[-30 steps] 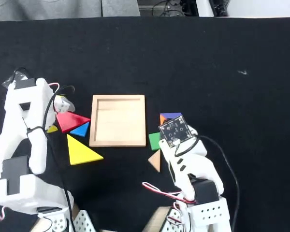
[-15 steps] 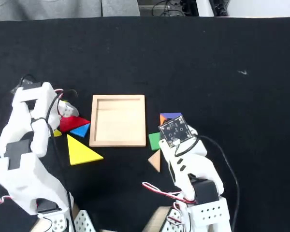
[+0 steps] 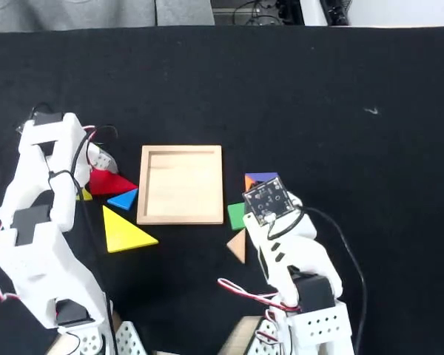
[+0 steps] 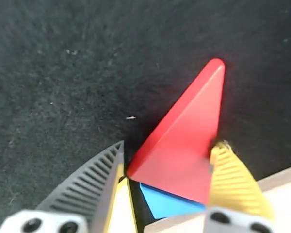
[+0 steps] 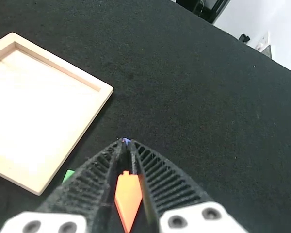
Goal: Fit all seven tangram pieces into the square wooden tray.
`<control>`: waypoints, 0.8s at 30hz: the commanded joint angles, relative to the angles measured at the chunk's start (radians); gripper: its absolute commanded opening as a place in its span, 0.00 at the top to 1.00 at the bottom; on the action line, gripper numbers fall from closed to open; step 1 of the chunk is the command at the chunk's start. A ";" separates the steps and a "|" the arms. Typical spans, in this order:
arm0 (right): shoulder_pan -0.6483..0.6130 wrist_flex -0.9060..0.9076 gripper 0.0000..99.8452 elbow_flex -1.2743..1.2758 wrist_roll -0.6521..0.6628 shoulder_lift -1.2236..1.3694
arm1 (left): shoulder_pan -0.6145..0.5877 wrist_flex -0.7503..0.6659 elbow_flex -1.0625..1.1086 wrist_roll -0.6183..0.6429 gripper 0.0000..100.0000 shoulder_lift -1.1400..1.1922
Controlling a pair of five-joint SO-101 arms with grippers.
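The left tool (image 4: 172, 144) hangs low, fingers spread apart; the right tool (image 5: 126, 143) points at a slant, fingers pressed together.

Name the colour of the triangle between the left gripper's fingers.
Red triangle; the left wrist view shows it best.

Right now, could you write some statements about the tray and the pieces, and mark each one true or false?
The wooden tray holds no piece. True.
The red triangle lies inside the tray. False: it lies on the table, between the fingers of the left end effector.
The blue triangle lies beside the red triangle. True.
The yellow triangle and the green piece share one side of the tray. False: they lie on opposite sides.
The right end effector is wide open. False: it is shut.
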 commanded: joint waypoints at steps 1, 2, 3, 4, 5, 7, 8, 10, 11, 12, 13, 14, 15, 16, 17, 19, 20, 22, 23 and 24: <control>0.021 0.003 0.99 -0.004 0.006 -0.074 | 0.018 -0.002 -0.030 0.041 0.76 -0.066; 0.021 0.003 0.99 -0.004 0.006 -0.074 | 0.021 -0.005 -0.031 0.052 0.76 -0.077; 0.021 0.003 0.99 -0.004 0.006 -0.074 | 0.030 -0.017 -0.031 0.055 0.76 -0.083; 0.021 0.003 0.99 -0.004 0.006 -0.074 | 0.039 -0.032 -0.030 0.055 0.76 -0.086; 0.021 0.003 0.99 -0.004 0.006 -0.074 | 0.054 -0.043 -0.030 0.055 0.76 -0.087; 0.021 0.003 0.99 -0.004 0.006 -0.074 | 0.082 -0.054 -0.031 0.057 0.76 -0.092; 0.021 0.003 0.99 -0.004 0.006 -0.074 | 0.097 -0.054 -0.031 0.058 0.76 -0.097; 0.021 0.003 0.99 -0.004 0.006 -0.074 | 0.113 -0.052 -0.047 0.058 0.76 -0.098; 0.021 0.003 0.99 -0.004 0.006 -0.074 | 0.113 -0.049 -0.062 0.058 0.76 -0.098; 0.021 0.003 0.99 -0.004 0.006 -0.074 | 0.111 -0.049 -0.074 0.058 0.77 -0.097; 0.021 0.003 0.99 -0.004 0.006 -0.074 | 0.108 -0.051 -0.084 0.060 0.77 -0.092; 0.021 0.003 0.99 -0.004 0.006 -0.074 | 0.107 -0.051 -0.090 0.060 0.77 -0.091; 0.021 0.003 0.99 -0.004 0.006 -0.074 | 0.107 -0.052 -0.090 0.060 0.77 -0.089; 0.021 0.003 0.99 -0.004 0.006 -0.074 | 0.107 -0.052 -0.090 0.060 0.78 -0.089; 0.021 0.003 0.99 -0.004 0.006 -0.074 | 0.105 -0.052 -0.090 0.060 0.80 -0.092; 0.021 0.003 0.99 -0.004 0.006 -0.074 | 0.105 -0.052 -0.093 0.060 0.85 -0.098; 0.021 0.003 0.99 -0.004 0.006 -0.074 | 0.105 -0.052 -0.105 0.060 0.88 -0.098; 0.021 0.003 0.99 -0.004 0.006 -0.074 | 0.107 -0.052 -0.130 0.054 0.92 -0.089; 0.021 0.003 0.99 -0.004 0.006 -0.074 | 0.107 -0.052 -0.139 0.054 0.92 -0.087; 0.021 0.003 0.99 -0.004 0.006 -0.074 | 0.111 -0.052 -0.145 0.057 0.91 -0.087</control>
